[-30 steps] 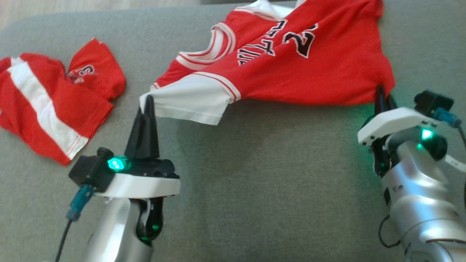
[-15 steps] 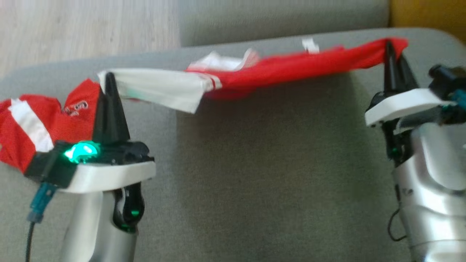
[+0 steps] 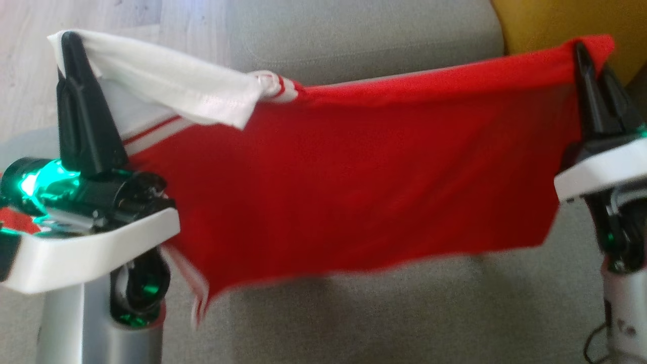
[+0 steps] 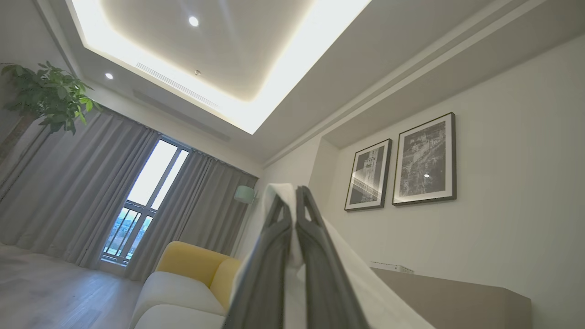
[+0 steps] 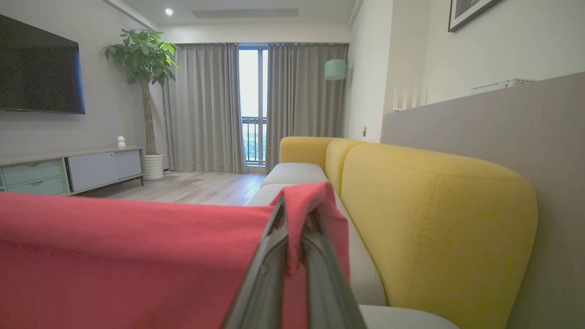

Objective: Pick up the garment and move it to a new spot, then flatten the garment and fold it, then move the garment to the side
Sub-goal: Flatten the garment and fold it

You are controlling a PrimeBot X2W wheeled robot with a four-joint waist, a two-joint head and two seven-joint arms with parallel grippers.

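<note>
The garment (image 3: 354,177) is a red jersey with white sleeves, hanging stretched in the air between my two grippers above the grey sofa seat. My left gripper (image 3: 68,43) is shut on the white sleeve edge at the upper left; in the left wrist view the white cloth (image 4: 361,283) is pinched between the fingers of that gripper (image 4: 292,194). My right gripper (image 3: 584,50) is shut on the red hem corner at the upper right. In the right wrist view the red cloth (image 5: 137,256) drapes over the tips of that gripper (image 5: 295,208). The jersey's lower edge hangs free.
The grey sofa seat (image 3: 404,313) lies below, with another grey seat cushion behind. A yellow cushion (image 3: 546,20) stands at the upper right, seen large as the yellow cushion (image 5: 434,219) in the right wrist view. Another red cloth (image 3: 15,220) peeks out behind my left wrist. Wooden floor (image 3: 126,20) lies beyond.
Both grippers have risen with the garment, which has left the seat and now hangs spread between them. The head view has tilted upward.
</note>
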